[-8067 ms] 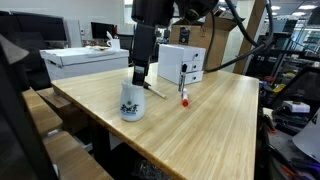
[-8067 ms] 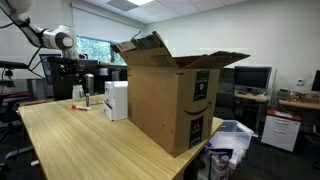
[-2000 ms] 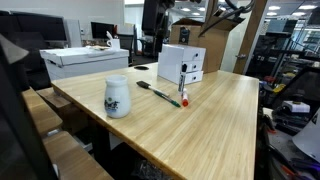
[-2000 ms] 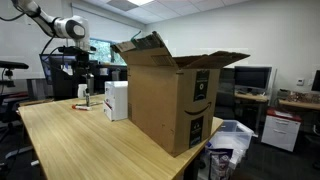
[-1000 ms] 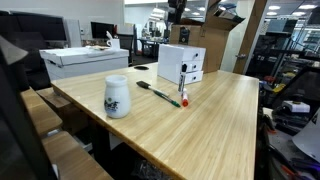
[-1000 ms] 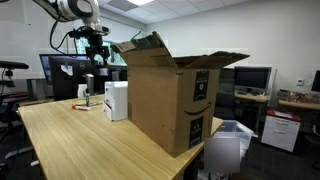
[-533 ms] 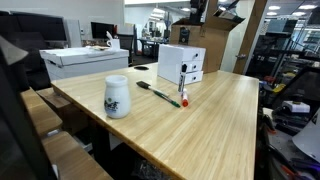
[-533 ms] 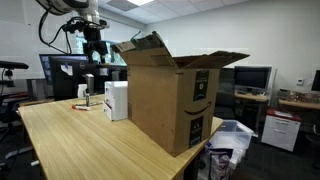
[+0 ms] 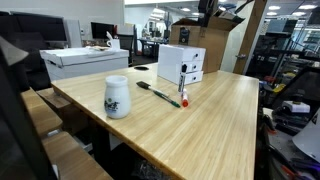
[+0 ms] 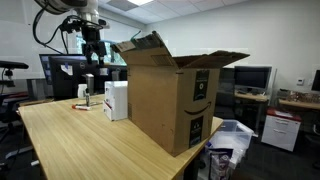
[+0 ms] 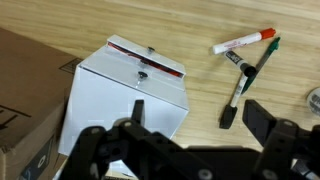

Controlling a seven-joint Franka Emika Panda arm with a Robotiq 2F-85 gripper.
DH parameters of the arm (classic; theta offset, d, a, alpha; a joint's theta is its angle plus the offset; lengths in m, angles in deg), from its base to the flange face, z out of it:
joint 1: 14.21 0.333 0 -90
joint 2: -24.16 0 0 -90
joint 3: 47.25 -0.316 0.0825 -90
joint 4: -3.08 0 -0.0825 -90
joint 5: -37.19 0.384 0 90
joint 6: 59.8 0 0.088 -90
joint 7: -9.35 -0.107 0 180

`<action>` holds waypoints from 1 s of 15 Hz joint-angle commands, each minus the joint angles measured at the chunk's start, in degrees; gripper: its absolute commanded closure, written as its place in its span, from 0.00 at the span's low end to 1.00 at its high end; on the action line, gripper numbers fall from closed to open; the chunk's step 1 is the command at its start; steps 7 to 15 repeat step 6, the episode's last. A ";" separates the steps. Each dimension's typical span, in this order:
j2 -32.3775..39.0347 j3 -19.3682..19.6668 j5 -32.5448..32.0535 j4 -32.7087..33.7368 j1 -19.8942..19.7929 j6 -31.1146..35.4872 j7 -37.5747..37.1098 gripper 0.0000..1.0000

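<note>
Across the light wooden surface (image 9: 205, 120), in an exterior view, left to right:
- long flat white carton (image 9: 85, 60), at the far left edge;
- white ceramic mug with dark print (image 9: 117, 96), upright, near the front edge;
- dark marker with a green tip (image 9: 158, 94), lying flat;
- white marker with a red cap (image 9: 183, 97), flat, one end close to the dark marker's end. Contact cannot be told;
- white marker with a black cap, standing upright;
- small white cardboard box (image 9: 181, 63), standing just behind the markers.

A large brown cardboard box with open flaps (image 10: 170, 95) stands beyond the white box.

The end effector (image 10: 96, 55) hangs high over the surface, well apart from everything on it. Its fingers are spread wide with nothing between them.

Wrist view, left to right: a corner of the brown box; the white box almost straight below the end effector (image 11: 180, 135), with a red strip along its far top edge; the three markers on bare wood to its right, clear of the box; the mug rim just showing at the right edge.
</note>
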 commanded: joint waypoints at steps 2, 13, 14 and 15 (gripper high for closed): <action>0.02 -0.47 2.13 -1.28 -0.24 0.15 -0.94 0.00; 1.45 -1.04 2.67 -0.33 -0.08 -0.20 -0.52 0.00; 1.45 -1.04 2.67 -0.33 -0.08 -0.20 -0.52 0.00; 1.45 -1.04 2.67 -0.33 -0.08 -0.20 -0.52 0.00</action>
